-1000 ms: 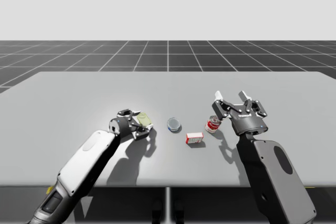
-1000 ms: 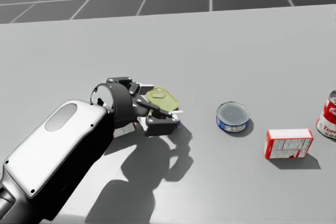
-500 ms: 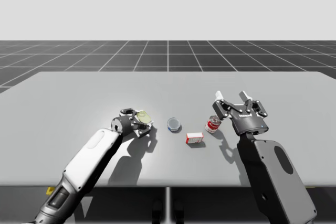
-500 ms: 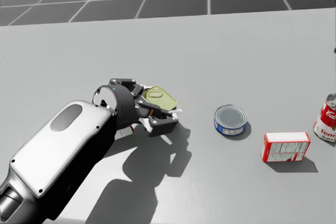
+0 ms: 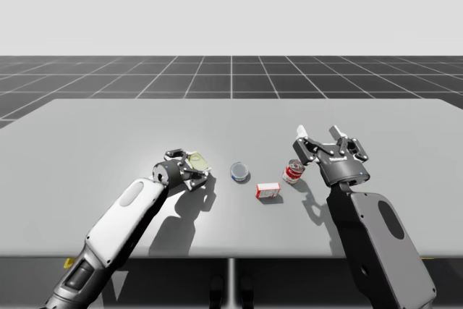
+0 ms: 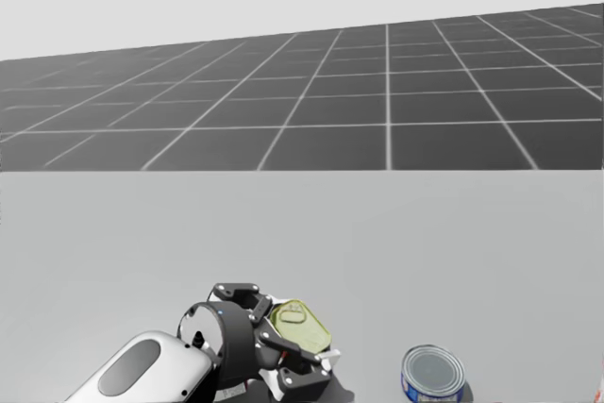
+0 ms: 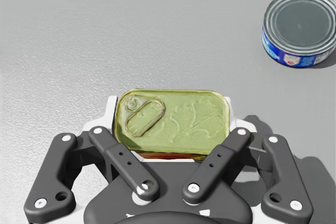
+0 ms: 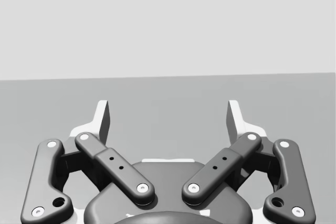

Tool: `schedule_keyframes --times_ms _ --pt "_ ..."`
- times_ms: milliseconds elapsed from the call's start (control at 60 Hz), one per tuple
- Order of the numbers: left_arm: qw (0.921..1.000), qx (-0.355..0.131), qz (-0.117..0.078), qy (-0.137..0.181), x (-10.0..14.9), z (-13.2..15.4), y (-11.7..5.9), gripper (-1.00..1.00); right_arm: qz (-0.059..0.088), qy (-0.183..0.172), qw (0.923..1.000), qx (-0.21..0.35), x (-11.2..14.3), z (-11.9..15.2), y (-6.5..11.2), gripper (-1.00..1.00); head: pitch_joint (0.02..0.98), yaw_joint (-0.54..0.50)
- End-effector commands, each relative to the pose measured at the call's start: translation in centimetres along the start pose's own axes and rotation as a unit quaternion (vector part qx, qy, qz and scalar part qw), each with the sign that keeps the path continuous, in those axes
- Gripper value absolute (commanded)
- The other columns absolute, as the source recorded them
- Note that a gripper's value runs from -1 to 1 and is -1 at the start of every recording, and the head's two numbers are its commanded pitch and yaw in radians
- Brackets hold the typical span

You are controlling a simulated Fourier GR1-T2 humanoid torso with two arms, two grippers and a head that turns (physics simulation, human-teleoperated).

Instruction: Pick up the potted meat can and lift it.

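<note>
Pinching potted meat can (image 7: 173, 121) by ends

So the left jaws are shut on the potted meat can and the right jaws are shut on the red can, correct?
Not quite: the right jaws are open and empty, as the right wrist view shows; the red can stands on the table beside them. The left jaws are shut on the potted meat can.

Left gripper (image 7: 172, 125) seemingly clasping potted meat can (image 7: 181, 119), blue tin (image 7: 298, 29) beyond
</note>
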Motion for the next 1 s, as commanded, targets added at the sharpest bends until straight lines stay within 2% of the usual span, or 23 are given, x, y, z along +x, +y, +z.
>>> schedule_keyframes --times_ms 17,183,583,767,817,867,883,933,1000 --pt "0.9984 -0.051 -0.004 0.026 -2.0 -0.5 -1.4 1.00 0.001 0.005 1.0000 0.003 -0.1 0.0 0.0 -1.00 0.429 0.20" --pt "0.9989 -0.045 -0.006 0.011 -0.7 0.1 -1.2 1.00 0.001 0.005 1.0000 0.002 -0.2 -0.1 -0.2 -1.00 0.435 0.19" --pt "0.9979 -0.005 -0.044 -0.048 4.8 3.1 0.4 1.00 0.000 0.005 1.0000 0.006 -0.2 -0.2 -0.2 -1.00 0.433 0.19" --pt "0.9939 0.025 -0.054 -0.092 7.7 5.1 1.1 1.00 -0.001 0.005 1.0000 0.008 -0.2 -0.2 -0.3 -1.00 0.440 0.19" --pt "0.9907 0.048 -0.050 -0.118 8.6 5.7 1.5 1.00 -0.008 0.007 0.9999 0.013 -0.1 -0.1 -0.2 -1.00 0.442 0.20" --pt "0.9888 0.055 -0.041 -0.132 9.1 6.1 1.7 1.00 -0.008 0.007 0.9999 0.014 -0.1 -0.1 -0.2 -1.00 0.443 0.20" --pt "0.9858 0.070 -0.033 -0.149 9.8 6.6 2.1 1.00 -0.007 0.007 0.9999 0.014 -0.1 -0.1 -0.2 -1.00 0.443 0.20" --pt "0.9834 0.078 -0.020 -0.162 10.5 7.2 2.4 1.00 -0.009 0.007 0.9998 0.015 -0.1 -0.1 -0.2 -1.00 0.443 0.19" --pt "0.9766 0.095 -0.005 -0.193 11.8 8.5 2.9 1.00 -0.010 0.008 0.9998 0.016 -0.1 -0.1 -0.2 -1.00 0.443 0.19"
